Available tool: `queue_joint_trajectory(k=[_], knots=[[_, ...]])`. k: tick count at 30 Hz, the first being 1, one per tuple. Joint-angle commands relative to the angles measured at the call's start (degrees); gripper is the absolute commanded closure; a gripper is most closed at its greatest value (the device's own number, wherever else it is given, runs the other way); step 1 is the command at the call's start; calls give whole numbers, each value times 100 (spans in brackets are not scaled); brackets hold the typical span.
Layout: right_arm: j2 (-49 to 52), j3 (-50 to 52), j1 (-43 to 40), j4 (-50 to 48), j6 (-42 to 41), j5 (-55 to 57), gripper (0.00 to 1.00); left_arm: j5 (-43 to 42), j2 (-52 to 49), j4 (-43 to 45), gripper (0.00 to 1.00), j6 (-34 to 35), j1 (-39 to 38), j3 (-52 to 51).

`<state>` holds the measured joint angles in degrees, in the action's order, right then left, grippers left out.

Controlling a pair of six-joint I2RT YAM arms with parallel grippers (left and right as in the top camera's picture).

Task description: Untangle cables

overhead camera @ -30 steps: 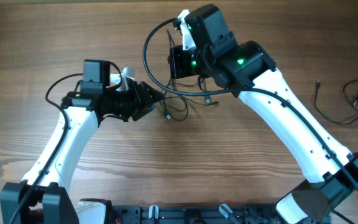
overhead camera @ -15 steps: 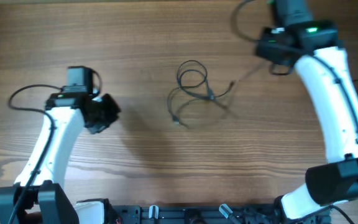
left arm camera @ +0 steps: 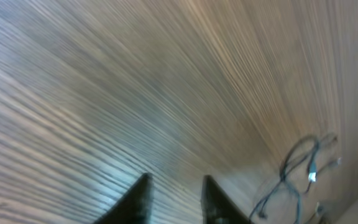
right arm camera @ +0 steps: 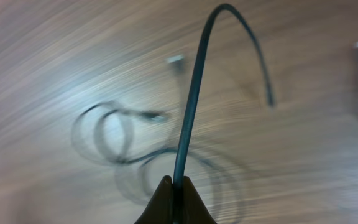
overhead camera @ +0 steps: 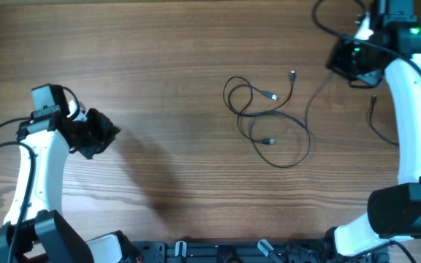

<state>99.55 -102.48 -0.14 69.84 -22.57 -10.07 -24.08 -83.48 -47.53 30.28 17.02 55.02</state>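
The cables [overhead camera: 269,117] lie as thin dark loops with small plug tips in the middle of the wooden table. One strand [overhead camera: 316,98] runs from the loops up to my right gripper [overhead camera: 346,66] at the far right. In the right wrist view that gripper [right arm camera: 176,183] is shut on this cable [right arm camera: 194,99], which arches up over the blurred loops [right arm camera: 123,134]. My left gripper [overhead camera: 110,131] is far to the left, apart from the cables. In the left wrist view it [left arm camera: 176,193] stands open over bare wood with nothing in it, the cables [left arm camera: 297,171] ahead at lower right.
Another thin dark cable [overhead camera: 375,117] lies at the right, partly behind my right arm [overhead camera: 415,124]. My left arm [overhead camera: 31,175] runs down the left side. A black rail [overhead camera: 218,252] with the arm bases lines the front edge.
My left arm has drawn back to the left, away from the cables. My right arm has swung to the far right with a cable, and the tangle has shifted right and spread out.
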Motion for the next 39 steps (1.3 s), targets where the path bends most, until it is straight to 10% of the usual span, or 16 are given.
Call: queue_joint_trajectory(k=[1,20,39], knots=[[46,-15,551,-422,160,-1408,96,-365,-11,15,45,-48,-343,11],[46,-15,2702,-3751,-1314,-2667,96,-361,-11,323,32,-46,-1838,11],[354,-15,2916,-2970,-1856,-601,96,-1659,-11,-127,20,245,-2629,11]])
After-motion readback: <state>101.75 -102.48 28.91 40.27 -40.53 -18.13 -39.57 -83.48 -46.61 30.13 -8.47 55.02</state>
